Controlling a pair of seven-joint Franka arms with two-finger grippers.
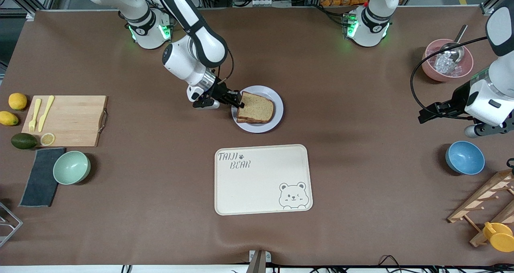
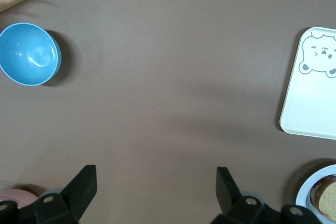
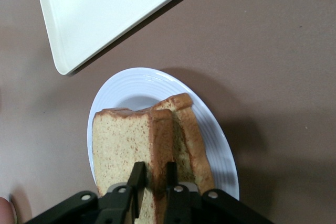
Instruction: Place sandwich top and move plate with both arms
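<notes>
The sandwich top (image 1: 256, 107), a light-brown slice with a darker crust, lies on another slice (image 3: 195, 142) on the round pale plate (image 1: 266, 91). My right gripper (image 1: 240, 100) is low at the plate's edge toward the right arm's end. Its fingers are shut on the crust edge of the sandwich top (image 3: 123, 140), one on each side, and the gripper (image 3: 154, 167) hides that part of the plate (image 3: 131, 80). My left gripper (image 1: 423, 117) waits open over bare table at the left arm's end, with nothing between its fingers (image 2: 86, 174).
The cream bear tray (image 1: 263, 180) lies nearer the front camera than the plate. A blue bowl (image 1: 464, 157), a pink bowl (image 1: 447, 60) and a wooden rack (image 1: 486, 200) stand at the left arm's end. A cutting board (image 1: 66, 120) and a green bowl (image 1: 71, 167) are at the right arm's end.
</notes>
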